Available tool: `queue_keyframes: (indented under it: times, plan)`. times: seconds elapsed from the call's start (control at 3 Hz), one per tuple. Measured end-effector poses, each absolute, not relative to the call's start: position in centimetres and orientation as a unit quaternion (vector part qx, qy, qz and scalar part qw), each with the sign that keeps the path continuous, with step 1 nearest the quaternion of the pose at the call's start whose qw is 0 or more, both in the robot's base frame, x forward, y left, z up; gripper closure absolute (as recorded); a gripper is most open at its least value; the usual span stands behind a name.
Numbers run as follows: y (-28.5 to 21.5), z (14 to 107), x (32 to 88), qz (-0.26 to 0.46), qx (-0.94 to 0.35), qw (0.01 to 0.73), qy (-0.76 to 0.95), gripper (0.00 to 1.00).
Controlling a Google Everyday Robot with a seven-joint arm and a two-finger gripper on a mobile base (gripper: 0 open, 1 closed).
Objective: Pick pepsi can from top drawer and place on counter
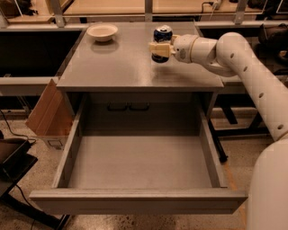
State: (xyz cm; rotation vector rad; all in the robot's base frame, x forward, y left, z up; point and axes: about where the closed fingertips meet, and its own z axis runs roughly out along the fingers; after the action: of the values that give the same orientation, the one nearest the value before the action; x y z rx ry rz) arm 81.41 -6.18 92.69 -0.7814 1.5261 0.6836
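The pepsi can [162,35], dark blue with a silver top, stands upright in my gripper [160,48] just above the right half of the grey counter [121,67]. The gripper's cream fingers [158,48] are shut across the can's lower half, and the white arm reaches in from the right. The top drawer [135,197] is pulled fully open below the counter, and its grey floor holds nothing.
A shallow cream bowl [102,31] sits at the counter's back left. A brown cardboard box [49,114] leans against the cabinet's left side. Pale wooden bench tops [112,6] run behind. A dark object [11,155] rests on a black stand at left.
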Motion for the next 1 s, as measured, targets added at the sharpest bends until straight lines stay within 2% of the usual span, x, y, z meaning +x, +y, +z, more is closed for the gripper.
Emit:
queue_keyframes:
  times: [0.33,1.0]
  plan:
    - [-6.07,90.51,83.27,0.278,-0.357,0.622,0.639,1.0]
    - [-5.42,90.08,83.51,0.278,-0.363,0.623,0.635,0.54]
